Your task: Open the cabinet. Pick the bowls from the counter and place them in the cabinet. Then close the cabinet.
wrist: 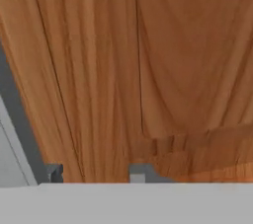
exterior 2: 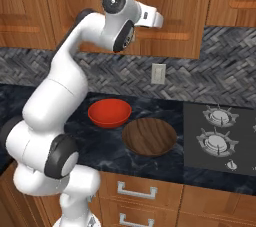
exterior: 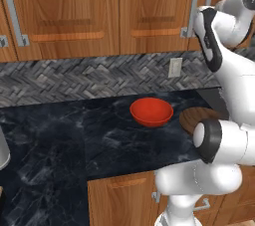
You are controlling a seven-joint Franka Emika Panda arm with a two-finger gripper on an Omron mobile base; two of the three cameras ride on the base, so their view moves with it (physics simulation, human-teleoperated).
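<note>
**Hand up at the cabinet doors**

The gripper [wrist: 94,173] sits close against the cabinet [exterior 2: 170,16] door panel; whether its tips are spread or pinching cannot be told. Below the cabinet, on the counter [exterior: 45,140], the red bowl [exterior 2: 109,112] lies just beside the brown bowl [exterior 2: 149,136]

You see warm-brown wood grain on the cabinet [exterior: 74,11], with matt grey metal-looking handles [exterior: 191,8]. Below it, the counter [exterior: 60,140] is polished black marble; the red bowl [exterior: 151,111] is glossy, the brown bowl [exterior 2: 149,136] wood-grained.
</note>
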